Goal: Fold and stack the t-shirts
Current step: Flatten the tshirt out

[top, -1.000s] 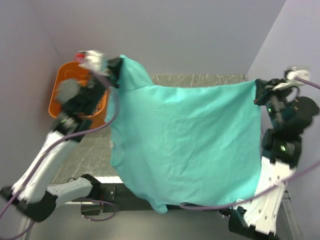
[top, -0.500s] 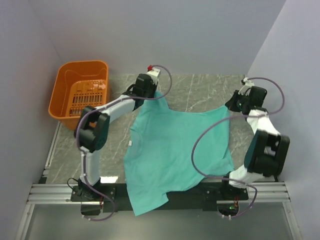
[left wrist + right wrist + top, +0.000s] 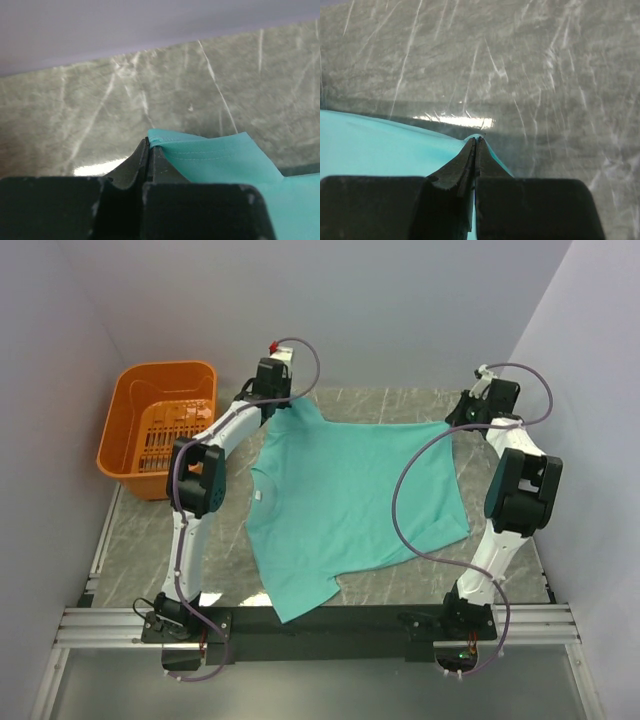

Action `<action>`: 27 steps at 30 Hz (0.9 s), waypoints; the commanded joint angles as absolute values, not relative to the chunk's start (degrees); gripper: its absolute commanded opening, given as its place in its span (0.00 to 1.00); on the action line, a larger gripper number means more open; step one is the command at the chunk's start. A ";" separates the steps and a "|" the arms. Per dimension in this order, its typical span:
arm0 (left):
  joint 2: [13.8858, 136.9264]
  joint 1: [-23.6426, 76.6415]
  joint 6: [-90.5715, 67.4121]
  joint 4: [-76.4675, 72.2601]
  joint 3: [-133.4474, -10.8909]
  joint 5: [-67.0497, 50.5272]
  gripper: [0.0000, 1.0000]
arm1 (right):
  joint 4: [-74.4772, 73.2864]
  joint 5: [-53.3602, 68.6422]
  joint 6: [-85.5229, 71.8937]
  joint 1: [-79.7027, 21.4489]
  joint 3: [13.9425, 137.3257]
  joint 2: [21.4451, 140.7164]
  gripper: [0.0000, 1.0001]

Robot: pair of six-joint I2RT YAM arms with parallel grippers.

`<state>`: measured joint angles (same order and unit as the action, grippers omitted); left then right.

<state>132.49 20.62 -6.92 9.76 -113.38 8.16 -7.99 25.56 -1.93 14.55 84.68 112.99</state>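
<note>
A teal-green t-shirt point(image 3: 345, 495) lies spread over the marble table, one lower corner just reaching the near edge. Far out at the back left, my left gripper point(image 3: 281, 406) is shut on a hemmed corner of the t-shirt point(image 3: 210, 152). My right gripper point(image 3: 457, 422) at the back right is shut on the other far corner point(image 3: 395, 142). Both arms are stretched far forward. In each wrist view the black fingertips point(image 3: 149, 142) point(image 3: 476, 140) pinch the cloth with no gap showing.
An orange plastic basket point(image 3: 160, 425) stands at the back left, beside the left arm. Grey walls close in on the left, back and right. The arms' mounting rail point(image 3: 320, 625) runs along the near edge.
Both grippers came down from holding the shirt up in the air and moved toward the back wall, drawing the shirt out flat on the table.
</note>
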 commanded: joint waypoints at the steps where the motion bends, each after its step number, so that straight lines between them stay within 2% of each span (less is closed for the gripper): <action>1: 134.12 19.34 -6.77 10.81 -119.00 6.24 0.01 | -9.23 24.87 -3.42 13.45 90.42 115.22 0.00; 16: 134.39 19.16 -4.31 9.23 -121.20 3.17 0.00 | -9.32 28.56 -6.24 13.45 96.50 118.92 0.00; 27: 127.36 19.16 -4.31 6.59 -111.02 1.49 0.00 | -8.61 30.32 -5.71 14.24 91.68 115.14 0.00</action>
<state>134.21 19.07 -5.15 9.56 -113.75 2.81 -9.87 28.97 -6.13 13.41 93.25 118.78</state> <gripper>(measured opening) 0.012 0.007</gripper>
